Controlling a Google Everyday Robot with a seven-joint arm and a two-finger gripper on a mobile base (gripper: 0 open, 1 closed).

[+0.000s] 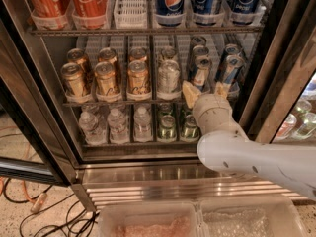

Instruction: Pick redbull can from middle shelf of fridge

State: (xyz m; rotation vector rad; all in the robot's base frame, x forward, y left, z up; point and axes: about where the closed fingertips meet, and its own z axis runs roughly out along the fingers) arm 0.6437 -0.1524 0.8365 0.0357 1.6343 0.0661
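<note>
The fridge (49, 107) stands open. Its middle shelf (98, 102) holds gold cans (106, 78) on the left, a pale silver can (168, 78) in the centre and slim blue-silver redbull cans in two lanes on the right. The front redbull can (200, 72) of the left lane stands at the shelf's edge, and another redbull can (229, 67) fronts the right lane. My gripper (206, 91) is open at the shelf's front edge, one tan finger (190, 95) on each side of the front can's base. Whether it touches the can I cannot tell. My white arm (256, 159) reaches in from the lower right.
The rack above holds Coca-Cola cans (89, 1), a white lane tray (132, 4) and Pepsi cans (170, 1). Water bottles (116, 125) and green cans (167, 127) stand below. The dark frame (276, 73) is close on the right. Cables (34, 206) lie on the floor at the left.
</note>
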